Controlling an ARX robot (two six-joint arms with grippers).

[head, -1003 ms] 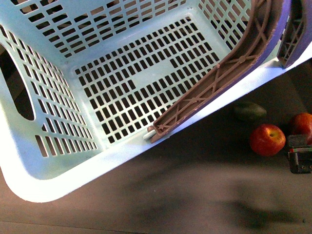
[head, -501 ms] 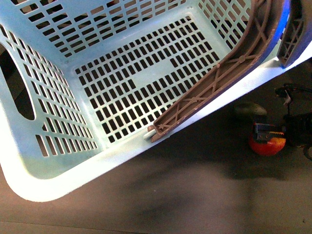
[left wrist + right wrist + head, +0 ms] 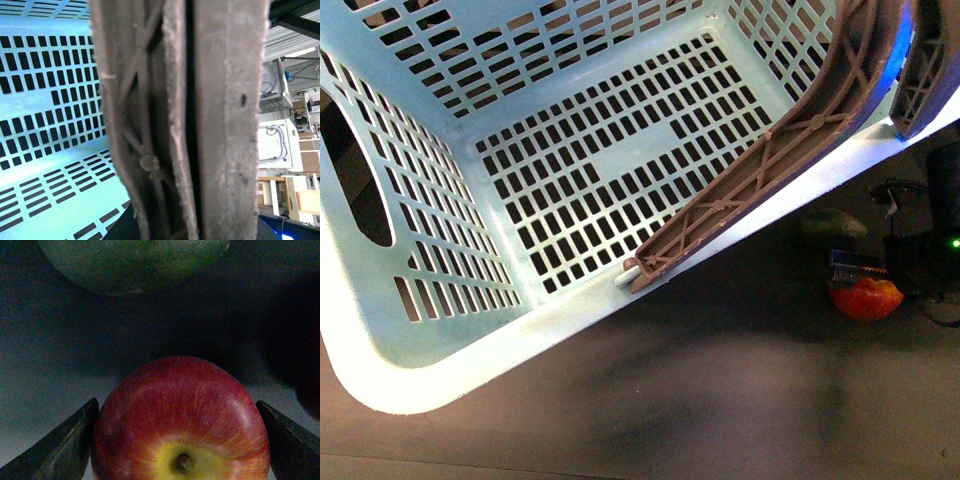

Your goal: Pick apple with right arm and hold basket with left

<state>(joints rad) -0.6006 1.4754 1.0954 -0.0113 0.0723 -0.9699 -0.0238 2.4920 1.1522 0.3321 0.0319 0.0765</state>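
Right gripper (image 3: 176, 404) is straddling the red apple (image 3: 182, 430), jaws apart; you're wanting even closure, staying clear of the green fruit (image 3: 132, 262).

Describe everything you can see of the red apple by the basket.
The apple is round and glossy red with fine streaks, turning yellow-orange around a brown stem stub in its dimple. It looks whole and unbruised. It sits on the dark table, outside the basket, with a green fruit just beyond it, apart. The right gripper is over it, one dark finger close at each side; whether they press it yet is unclear.
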